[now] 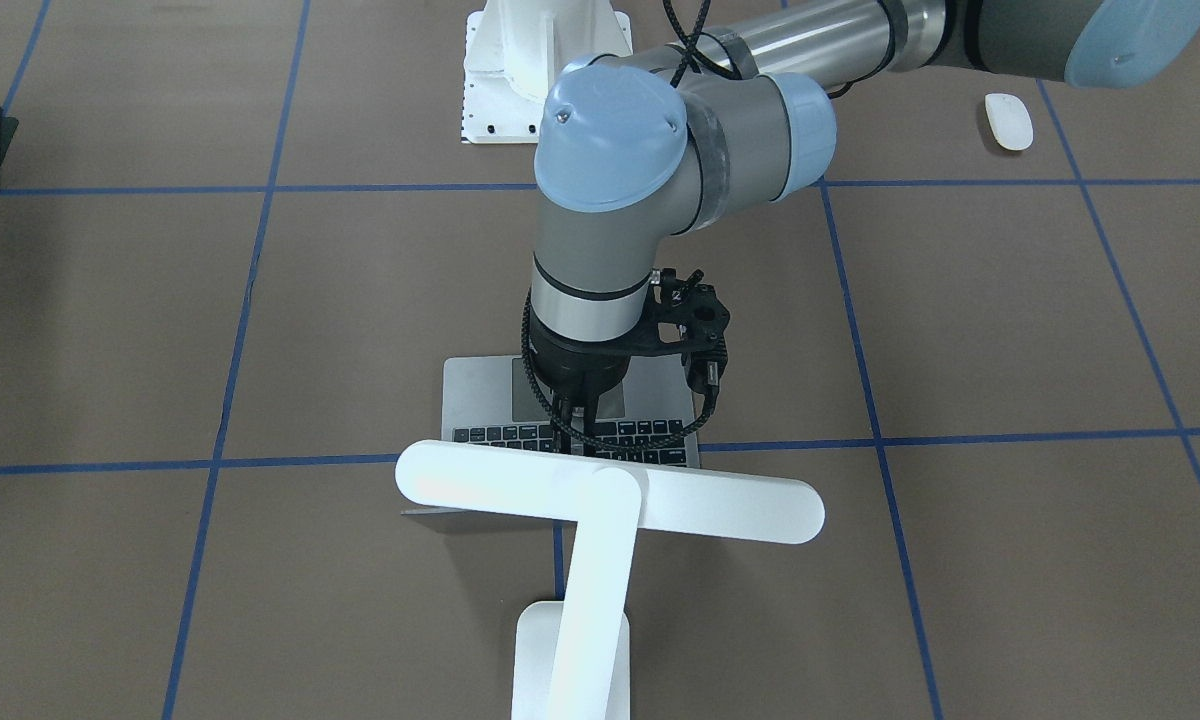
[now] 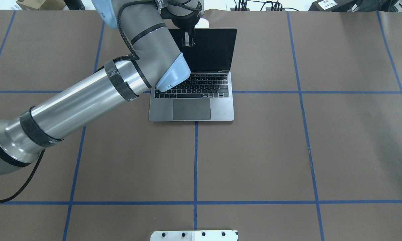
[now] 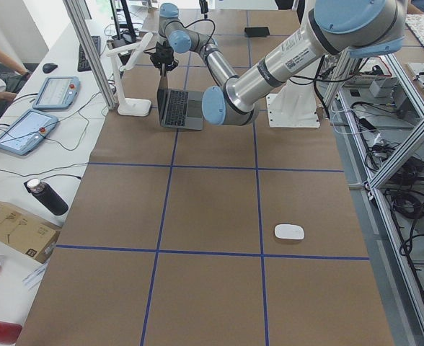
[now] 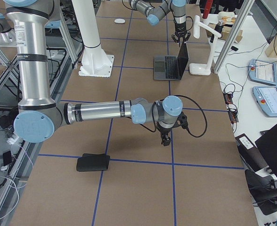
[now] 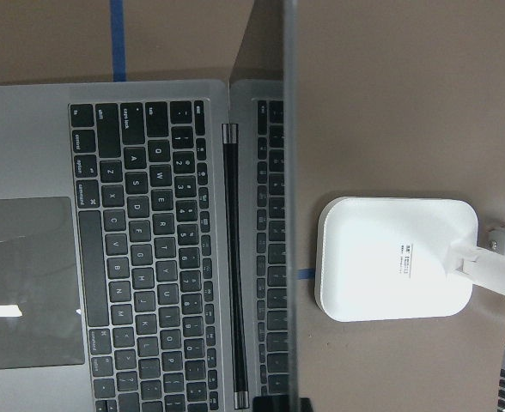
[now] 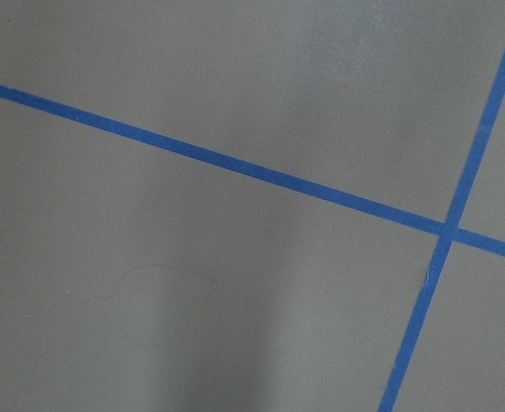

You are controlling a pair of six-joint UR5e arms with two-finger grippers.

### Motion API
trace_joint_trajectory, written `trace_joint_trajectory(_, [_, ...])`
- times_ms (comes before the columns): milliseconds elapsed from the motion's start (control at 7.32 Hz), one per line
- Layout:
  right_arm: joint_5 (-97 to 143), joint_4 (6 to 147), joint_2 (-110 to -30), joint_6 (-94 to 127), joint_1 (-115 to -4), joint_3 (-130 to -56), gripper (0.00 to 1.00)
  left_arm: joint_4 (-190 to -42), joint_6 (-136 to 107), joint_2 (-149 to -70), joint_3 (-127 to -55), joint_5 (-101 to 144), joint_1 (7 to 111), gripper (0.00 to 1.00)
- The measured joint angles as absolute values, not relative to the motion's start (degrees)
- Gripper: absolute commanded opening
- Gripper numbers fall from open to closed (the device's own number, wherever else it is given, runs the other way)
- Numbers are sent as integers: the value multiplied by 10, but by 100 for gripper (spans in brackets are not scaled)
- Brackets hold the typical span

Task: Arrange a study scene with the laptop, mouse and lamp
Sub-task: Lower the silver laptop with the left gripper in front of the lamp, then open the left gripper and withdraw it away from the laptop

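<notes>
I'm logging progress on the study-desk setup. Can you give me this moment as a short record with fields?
laptop: open, flat on the table, screen facing the robot
lamp: standing behind the laptop's lid, base apart from it
mouse: alone toward the robot's left end of the table, far from the laptop
left gripper: at the lid's top edge; nearly shut
right gripper: over bare table, away from all three; state unclear
remaining: mouse probably still needs bringing beside the laptop
</notes>
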State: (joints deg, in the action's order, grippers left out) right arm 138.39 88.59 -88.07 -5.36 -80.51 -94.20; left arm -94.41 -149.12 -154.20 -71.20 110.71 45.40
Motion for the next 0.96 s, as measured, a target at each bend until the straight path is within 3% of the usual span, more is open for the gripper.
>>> trace_joint_trajectory(410, [1383, 882, -880, -54, -805, -938, 100, -941, -1484, -1533, -725, 1113, 460, 73])
trace_joint_trajectory(683, [1383, 877, -878, -54, -805, -937, 100, -936, -1458, -1454, -835, 1148, 463, 75])
trace_joint_trajectory(820, [1383, 877, -875, -54, -805, -937, 100, -934, -1412, -1390, -919, 1164, 465, 92])
trace_joint_trajectory(957, [1383, 877, -872, -54, -805, -938, 100, -933, -1342, -1327, -994, 1171, 466, 99])
